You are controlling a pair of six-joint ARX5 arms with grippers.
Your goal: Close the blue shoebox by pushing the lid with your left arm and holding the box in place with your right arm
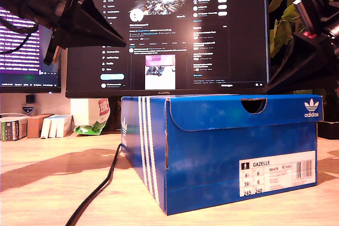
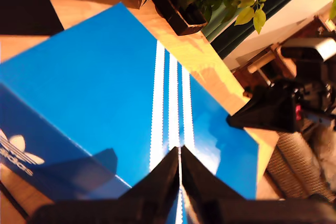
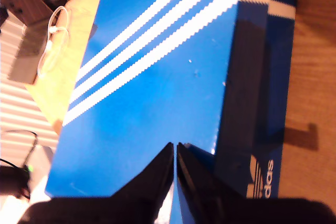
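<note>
The blue shoebox point(image 1: 222, 152) sits on the wooden table point(image 1: 47, 183) with its lid point(image 2: 105, 93) down. The first gripper point(image 2: 180, 153) and the second gripper point(image 3: 175, 148) are above the lid, fingers pressed together, gripping nothing.

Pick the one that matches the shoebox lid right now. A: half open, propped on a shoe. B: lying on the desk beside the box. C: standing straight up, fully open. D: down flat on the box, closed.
D: in the exterior view the lid sits level over the shoebox, its front flap down over the box's front, and both wrist views show its flat striped top.
</note>
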